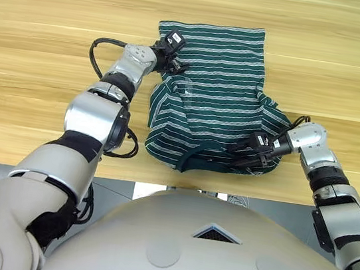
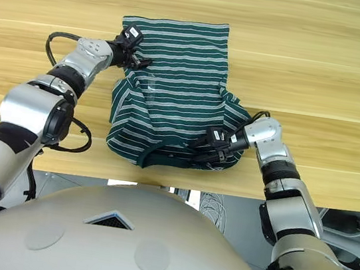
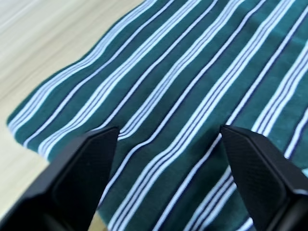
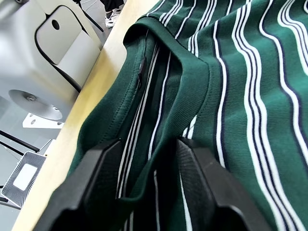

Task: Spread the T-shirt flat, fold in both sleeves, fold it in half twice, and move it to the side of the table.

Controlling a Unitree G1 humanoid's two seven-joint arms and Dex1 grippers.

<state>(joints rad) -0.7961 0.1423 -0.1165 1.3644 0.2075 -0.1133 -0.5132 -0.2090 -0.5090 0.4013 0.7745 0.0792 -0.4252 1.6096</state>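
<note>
A dark green T-shirt (image 1: 216, 93) with thin white stripes lies on the wooden table (image 1: 50, 9), hem far, collar near the front edge. Both sleeves look tucked in, with rumpled folds along its left and right sides. My left gripper (image 1: 179, 66) hovers at the shirt's left edge, near the far corner. Its fingers (image 3: 91, 149) stand open over the striped cloth, holding nothing. My right gripper (image 1: 241, 156) sits at the near right corner by the collar. In the right wrist view the ribbed collar (image 4: 192, 82) and a fold of cloth run between its fingers (image 4: 103, 178), which pinch it.
The table's front edge (image 1: 41, 168) runs just below the shirt's near end. Bare wood stretches to the left, right and far side of the shirt. Grey floor and a metal stand (image 4: 29, 96) lie below the edge.
</note>
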